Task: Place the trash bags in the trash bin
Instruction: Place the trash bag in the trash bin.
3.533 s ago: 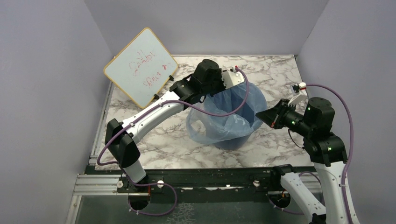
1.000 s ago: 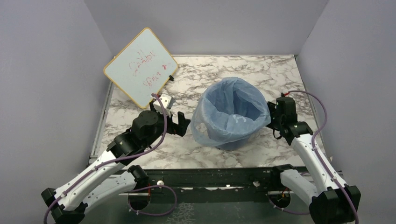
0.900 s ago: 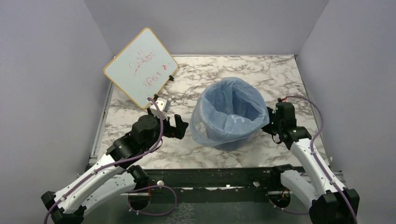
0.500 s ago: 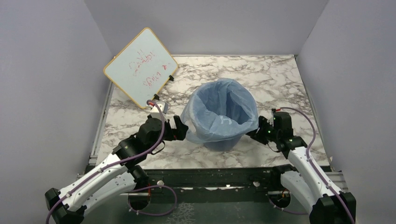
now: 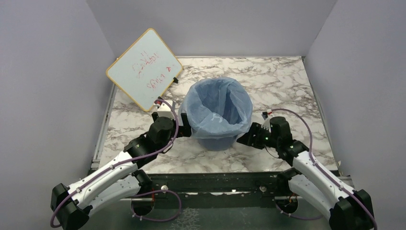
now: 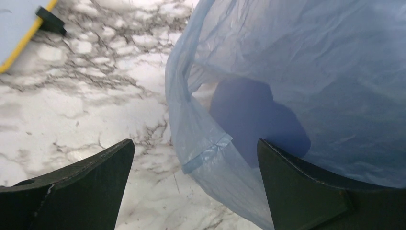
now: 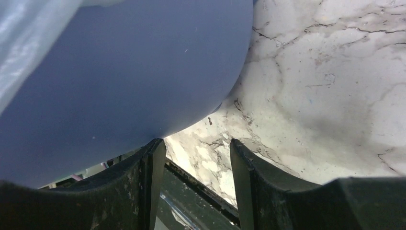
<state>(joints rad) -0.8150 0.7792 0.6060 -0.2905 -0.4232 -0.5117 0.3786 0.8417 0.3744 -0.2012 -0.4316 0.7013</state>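
Note:
The trash bin [image 5: 218,143] stands in the middle of the marble table, a round blue bucket lined with the light-blue trash bag [image 5: 215,103], whose edge is draped over the rim and down the outside. My left gripper [image 5: 184,129] is low at the bin's left side, wide open. In the left wrist view the bag's hanging skirt [image 6: 311,72] lies between the spread fingers of the left gripper [image 6: 195,143], and the bin [image 6: 253,115] shows dark through it. My right gripper [image 5: 242,139] is open against the bin's lower right wall. The right wrist view shows the bin [image 7: 119,72] at the left fingertip of the right gripper [image 7: 196,143], with nothing between the fingers.
A white board [image 5: 143,69] with red writing leans at the back left, and its corner [image 6: 14,28] shows in the left wrist view. The table's near edge and black rail [image 7: 191,191] lie just beyond the right fingers. Grey walls enclose the table.
The bin with its bag has slid to the left across the table. The right gripper has followed it leftward and lower, and the left gripper has come forward to the bin's left side.

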